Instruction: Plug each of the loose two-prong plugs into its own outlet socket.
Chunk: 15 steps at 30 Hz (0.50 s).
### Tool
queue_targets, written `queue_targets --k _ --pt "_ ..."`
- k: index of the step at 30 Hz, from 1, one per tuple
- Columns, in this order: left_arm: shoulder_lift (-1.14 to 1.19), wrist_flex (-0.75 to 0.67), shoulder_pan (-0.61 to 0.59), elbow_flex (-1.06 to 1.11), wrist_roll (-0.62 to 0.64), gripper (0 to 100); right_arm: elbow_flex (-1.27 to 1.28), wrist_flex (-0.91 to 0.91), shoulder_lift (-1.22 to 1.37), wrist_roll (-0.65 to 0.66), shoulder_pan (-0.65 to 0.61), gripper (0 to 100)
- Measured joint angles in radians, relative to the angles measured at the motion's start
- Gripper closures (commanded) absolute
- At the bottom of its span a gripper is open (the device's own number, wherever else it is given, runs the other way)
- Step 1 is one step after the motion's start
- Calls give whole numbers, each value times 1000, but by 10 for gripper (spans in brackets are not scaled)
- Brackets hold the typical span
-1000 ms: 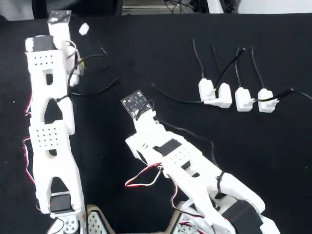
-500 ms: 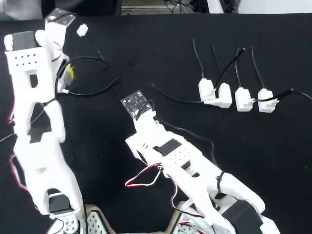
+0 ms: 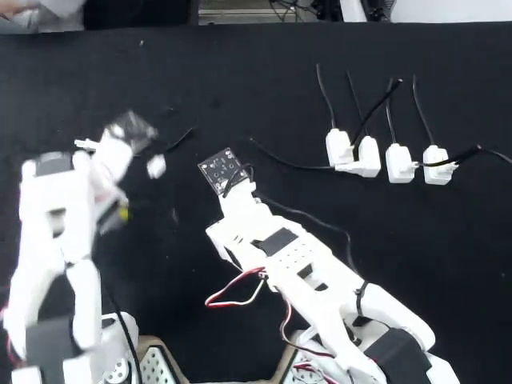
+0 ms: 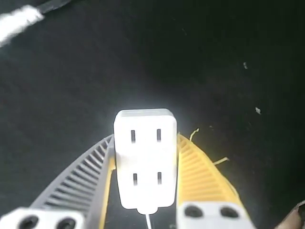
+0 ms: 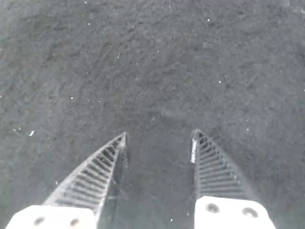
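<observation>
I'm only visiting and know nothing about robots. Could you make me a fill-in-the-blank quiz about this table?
1. The left gripper grips a socket block coloured ____.
2. That block's face shows ____ pairs of slots.
3. The right gripper is open and holds ____.
4. The table cover is ____.

Missing words: white; two; nothing; black.

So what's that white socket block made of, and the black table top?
The socket block looks like smooth white hard plastic: crisp slots, rounded corners. The table cover seems felt-like black cloth, dull and flecked with lint.
</observation>
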Motion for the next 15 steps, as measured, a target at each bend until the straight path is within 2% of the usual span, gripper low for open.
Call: queue_targets --k 6,11,15 --pt "-135 -163 0 364 -114 963 0 0 0 0 0 804" --pt "-147 -203 0 422 -133 777 0 0 0 0 0 804" --pt "-149 -212 -18 425 -133 744 6 0 0 0 0 804"
